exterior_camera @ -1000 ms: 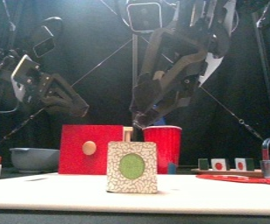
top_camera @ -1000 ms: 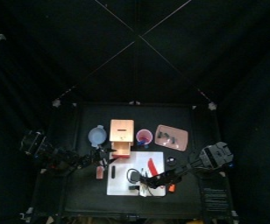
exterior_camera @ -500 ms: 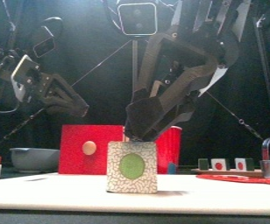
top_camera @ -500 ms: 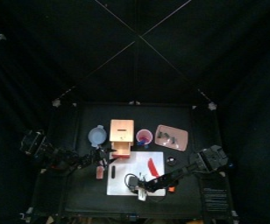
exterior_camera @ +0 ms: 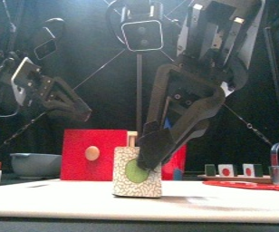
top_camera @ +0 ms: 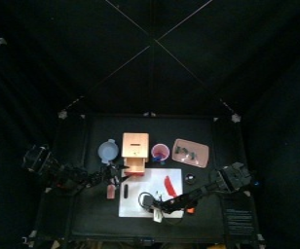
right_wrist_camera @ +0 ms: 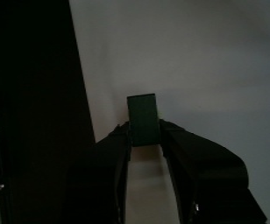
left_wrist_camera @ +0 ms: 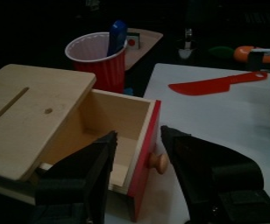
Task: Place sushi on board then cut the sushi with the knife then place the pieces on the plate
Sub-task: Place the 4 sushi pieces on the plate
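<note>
Black table (top_camera: 88,219), flat white cutting board (exterior_camera: 57,201): right gripper (right_wrist_camera: 144,129) clamped on a speckled toy sushi block (exterior_camera: 128,184), left gripper (left_wrist_camera: 138,137) empty, spread. Looks cut; belongs on the flat pink tray (top_camera: 201,156).

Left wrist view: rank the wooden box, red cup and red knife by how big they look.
Largest: wooden box, though nearest the camera.
Then: red cup.
Smallest: red knife, long but thin and farther off, so cup versus knife is unsure.

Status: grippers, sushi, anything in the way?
Left gripper open, by wooden box. Right gripper shut on sushi piece, upright on white board. Red knife lies apart.
</note>
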Motion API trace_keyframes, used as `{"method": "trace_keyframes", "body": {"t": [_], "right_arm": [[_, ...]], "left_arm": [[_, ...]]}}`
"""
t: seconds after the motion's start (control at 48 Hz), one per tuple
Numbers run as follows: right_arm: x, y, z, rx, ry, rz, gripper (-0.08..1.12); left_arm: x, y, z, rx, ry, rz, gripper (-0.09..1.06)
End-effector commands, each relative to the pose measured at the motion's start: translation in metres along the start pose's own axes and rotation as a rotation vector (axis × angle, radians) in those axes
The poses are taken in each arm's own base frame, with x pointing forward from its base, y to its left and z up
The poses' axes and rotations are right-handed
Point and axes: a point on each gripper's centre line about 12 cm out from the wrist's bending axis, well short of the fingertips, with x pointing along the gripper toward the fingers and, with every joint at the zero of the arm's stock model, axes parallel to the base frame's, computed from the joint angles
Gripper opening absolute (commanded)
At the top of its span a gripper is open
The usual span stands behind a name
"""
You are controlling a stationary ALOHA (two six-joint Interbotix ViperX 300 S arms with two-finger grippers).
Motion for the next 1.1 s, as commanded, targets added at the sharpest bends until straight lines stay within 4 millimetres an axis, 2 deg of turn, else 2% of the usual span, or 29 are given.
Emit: {"method": "trace_keyframes", "body": {"t": [0.021, 0.146, 0.25, 0.438, 0.646, 0.854, 1.104], "right_arm": [[-0.014, 0.002, 0.014, 0.014, -0.036, 0.005, 0.61], [-0.042, -0.013, 0.02, 0.03, -0.041, -0.087, 0.61], [-0.07, -0.033, 0.018, 0.044, -0.031, -0.194, 0.61], [-0.124, -0.076, -0.006, 0.109, 0.007, -0.364, 0.61], [-0.167, -0.126, -0.037, 0.274, 0.048, -0.429, 0.61], [-0.197, -0.176, -0.074, 0.43, 0.065, -0.514, 0.61], [-0.218, -0.227, -0.108, 0.631, 0.034, -0.616, 0.61]], "left_arm": [[0.001, 0.0, 0.003, -0.006, -0.012, 0.003, 0.83], [0.0, 0.0, 0.003, -0.004, -0.011, 0.002, 0.83], [0.0, 0.0, 0.002, -0.003, -0.005, 0.0, 0.83], [0.0, 0.0, 0.0, -0.002, 0.005, -0.003, 0.83], [0.0, 0.0, 0.0, -0.004, 0.005, -0.003, 0.83], [0.0, 0.0, -0.001, -0.002, 0.009, -0.004, 0.83], [0.001, -0.001, -0.003, -0.002, 0.028, -0.014, 0.83]]}}
